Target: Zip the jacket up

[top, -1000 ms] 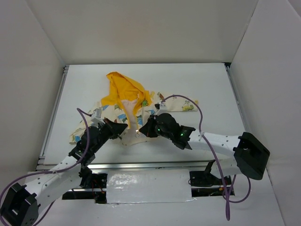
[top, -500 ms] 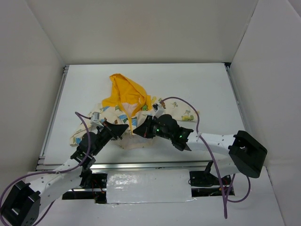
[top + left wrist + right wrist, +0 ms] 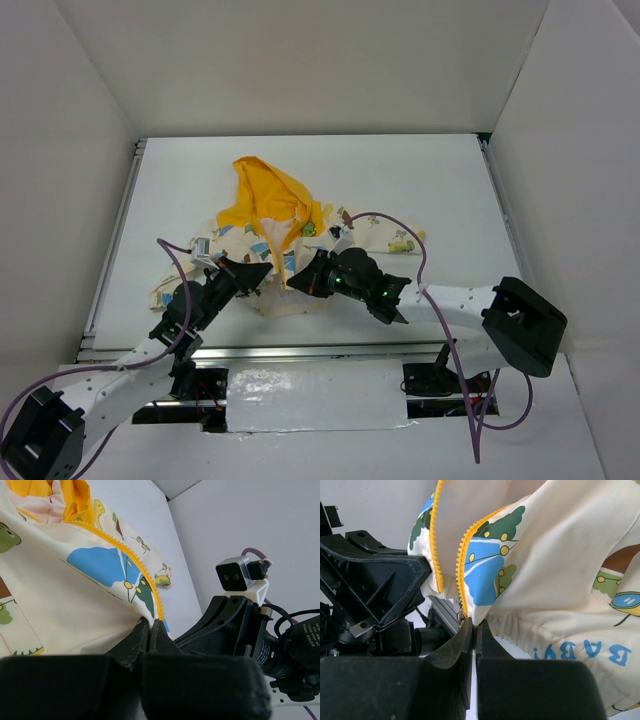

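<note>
The jacket [image 3: 268,235] — one, soft cream cloth, yellow hood [image 3: 265,190] at 12 o'clock — left gripper [image 3: 150,625] and right gripper [image 3: 474,626] each clamp its toothed zipper [image 3: 462,560].

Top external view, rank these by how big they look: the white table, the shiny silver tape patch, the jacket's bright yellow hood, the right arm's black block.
1. white table
2. shiny silver tape patch
3. bright yellow hood and black block on the right arm: too alike to rank.

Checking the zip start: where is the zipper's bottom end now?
In the right wrist view, the zipper's bottom end sits low centre, right at the tip of the right hand, with the left hand just left.
</note>
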### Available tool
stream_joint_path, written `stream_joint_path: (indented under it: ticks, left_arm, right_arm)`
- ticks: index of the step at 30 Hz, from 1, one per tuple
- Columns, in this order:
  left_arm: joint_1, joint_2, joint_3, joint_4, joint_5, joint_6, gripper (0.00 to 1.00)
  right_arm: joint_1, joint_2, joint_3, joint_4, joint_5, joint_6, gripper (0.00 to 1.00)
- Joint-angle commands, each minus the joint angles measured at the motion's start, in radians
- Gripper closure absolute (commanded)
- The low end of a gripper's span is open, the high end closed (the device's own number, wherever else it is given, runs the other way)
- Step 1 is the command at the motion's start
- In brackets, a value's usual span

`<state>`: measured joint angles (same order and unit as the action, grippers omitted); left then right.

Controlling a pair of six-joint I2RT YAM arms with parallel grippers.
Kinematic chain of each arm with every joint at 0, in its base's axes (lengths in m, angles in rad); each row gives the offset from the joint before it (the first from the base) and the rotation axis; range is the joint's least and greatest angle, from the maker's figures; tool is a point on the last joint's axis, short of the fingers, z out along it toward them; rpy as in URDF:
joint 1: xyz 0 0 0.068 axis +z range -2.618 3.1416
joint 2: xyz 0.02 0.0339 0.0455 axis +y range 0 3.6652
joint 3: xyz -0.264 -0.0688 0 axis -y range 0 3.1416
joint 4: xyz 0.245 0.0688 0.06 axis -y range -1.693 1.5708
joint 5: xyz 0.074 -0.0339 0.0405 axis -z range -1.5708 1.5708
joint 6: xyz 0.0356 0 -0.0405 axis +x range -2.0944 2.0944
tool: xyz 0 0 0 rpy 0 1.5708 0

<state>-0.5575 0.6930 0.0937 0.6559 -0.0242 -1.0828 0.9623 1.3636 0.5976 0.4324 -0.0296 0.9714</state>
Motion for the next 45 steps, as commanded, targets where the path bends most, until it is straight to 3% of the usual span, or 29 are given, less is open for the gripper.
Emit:
stream_joint_path:
  ticks: [1,45]
  left_arm:
    - [0.002,-0.013,-0.005,0.053,-0.019,-0.019,1.0]
    - [0.002,0.016,-0.026,0.079,-0.028,-0.057,1.0]
  right_arm:
    - [0.004,-0.009,-0.013,0.075,0.028,0.018,1.0]
    - [-0.005,0.015,0.019,0.123,0.057,0.001,1.0]
